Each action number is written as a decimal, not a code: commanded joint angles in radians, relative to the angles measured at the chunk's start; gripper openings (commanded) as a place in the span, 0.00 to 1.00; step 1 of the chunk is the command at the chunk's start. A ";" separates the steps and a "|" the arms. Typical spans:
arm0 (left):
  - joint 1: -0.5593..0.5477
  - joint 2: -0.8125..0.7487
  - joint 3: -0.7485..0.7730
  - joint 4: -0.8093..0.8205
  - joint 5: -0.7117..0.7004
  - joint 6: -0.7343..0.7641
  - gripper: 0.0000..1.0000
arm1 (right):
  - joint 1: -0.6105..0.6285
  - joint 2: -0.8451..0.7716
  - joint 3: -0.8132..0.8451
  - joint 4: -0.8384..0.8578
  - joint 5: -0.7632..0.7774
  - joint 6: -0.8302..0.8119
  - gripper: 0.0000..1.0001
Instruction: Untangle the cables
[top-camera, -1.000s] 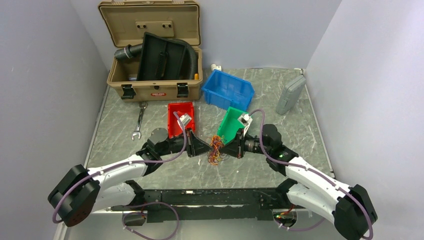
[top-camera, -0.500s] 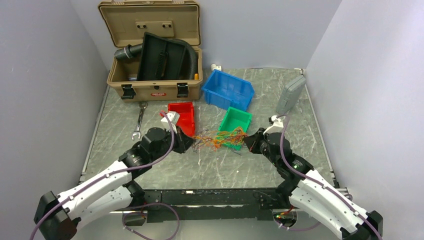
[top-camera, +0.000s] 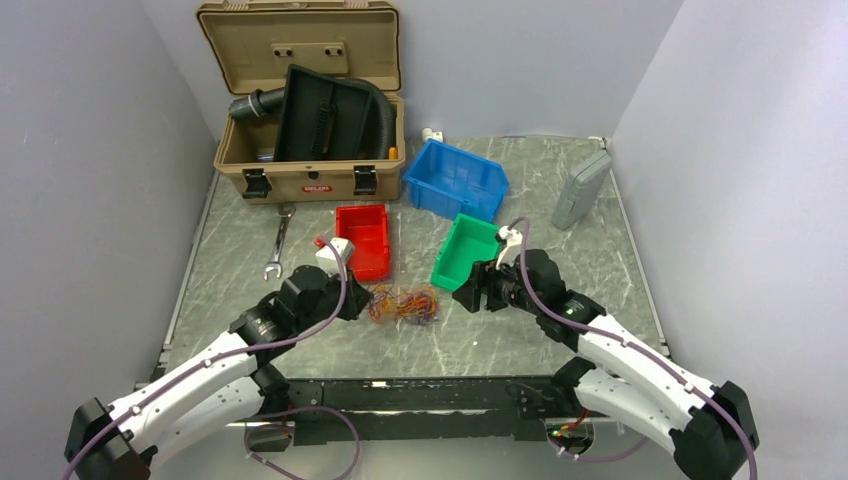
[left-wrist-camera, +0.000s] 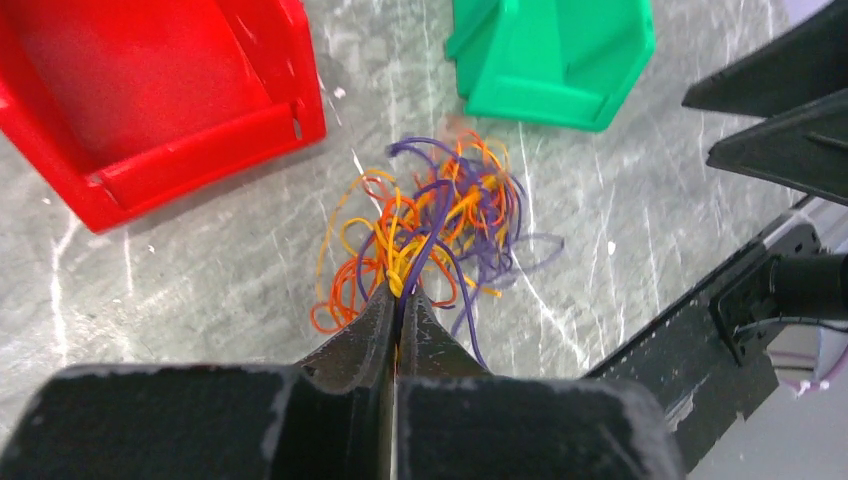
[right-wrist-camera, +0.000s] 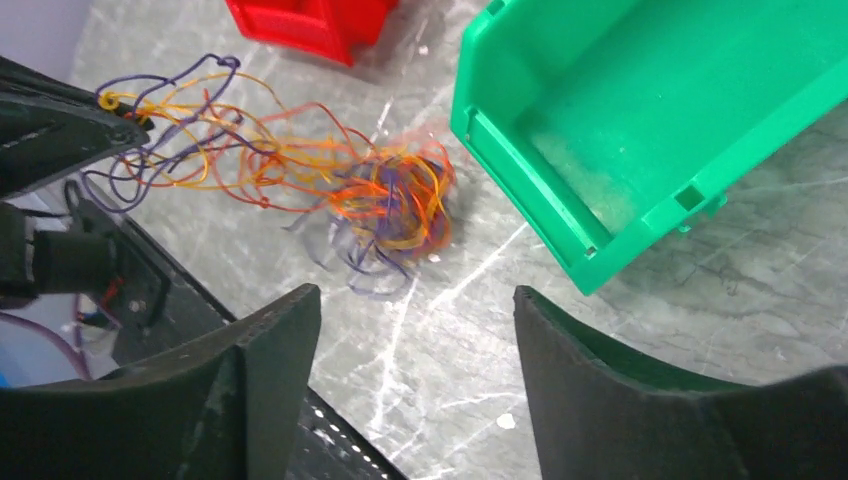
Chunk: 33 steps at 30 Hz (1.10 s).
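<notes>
The cables (top-camera: 403, 303) are a loose tangle of thin orange, yellow and purple strands lying on the marble table between the two arms. My left gripper (top-camera: 362, 300) sits at the tangle's left end. In the left wrist view its jaws (left-wrist-camera: 400, 288) are shut on a yellow knot and a purple strand, and the rest of the cables (left-wrist-camera: 440, 215) fan out ahead. My right gripper (top-camera: 462, 297) stands just right of the tangle. It is open (right-wrist-camera: 415, 292) with only bare table between its fingers, and the cables (right-wrist-camera: 385, 195) lie beyond the tips.
A red bin (top-camera: 364, 238) and a green bin (top-camera: 463, 250) stand just behind the tangle, with a blue bin (top-camera: 455, 178) farther back. An open tan case (top-camera: 305, 100) holding a black hose sits at the back left. A wrench (top-camera: 279, 240) lies left and a grey box (top-camera: 581, 188) right.
My right gripper has opened and let go of the cables. The strands, stretched between both grippers half a second ago, have sprung back into a heap by the left gripper.
</notes>
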 joint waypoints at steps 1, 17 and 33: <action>0.001 0.039 0.001 0.048 0.095 0.050 0.06 | 0.001 0.024 0.040 0.014 0.028 -0.041 0.77; 0.001 -0.025 -0.026 -0.014 0.092 0.071 0.55 | 0.021 0.340 0.288 0.047 0.357 0.154 0.86; 0.003 -0.019 0.041 -0.180 -0.030 0.024 0.73 | 0.065 0.879 0.686 -0.302 0.718 0.423 0.92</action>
